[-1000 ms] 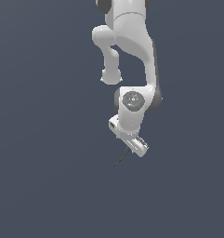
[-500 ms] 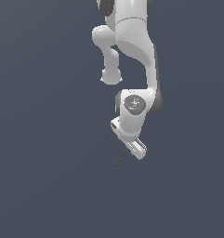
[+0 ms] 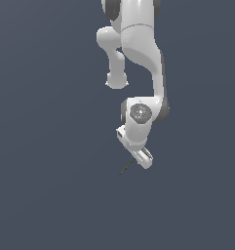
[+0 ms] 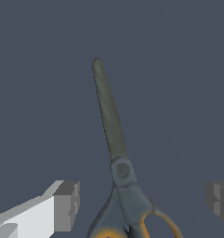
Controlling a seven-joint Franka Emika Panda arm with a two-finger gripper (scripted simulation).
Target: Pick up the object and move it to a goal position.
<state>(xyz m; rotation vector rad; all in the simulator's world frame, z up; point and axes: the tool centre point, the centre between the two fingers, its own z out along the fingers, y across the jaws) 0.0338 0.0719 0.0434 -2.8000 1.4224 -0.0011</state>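
The scissors (image 4: 111, 116) lie flat on the dark grey floor. In the wrist view their long dark blades point away from the camera, and the orange ring handles (image 4: 156, 222) are cut off by the frame edge. My gripper (image 4: 143, 202) is open, with one grey fingertip (image 4: 67, 204) on each side of the pivot and handles, not touching them. In the exterior view only the thin dark blades (image 3: 126, 167) show, sticking out toward the exterior view's left from under my gripper (image 3: 140, 158). The handles are hidden under the hand there.
The plain dark grey floor (image 3: 50, 185) fills both views. My white arm (image 3: 138, 44) comes down from the top of the exterior view. No other object or goal marker shows.
My arm has lowered a little toward the scissors. The scissors have not moved.
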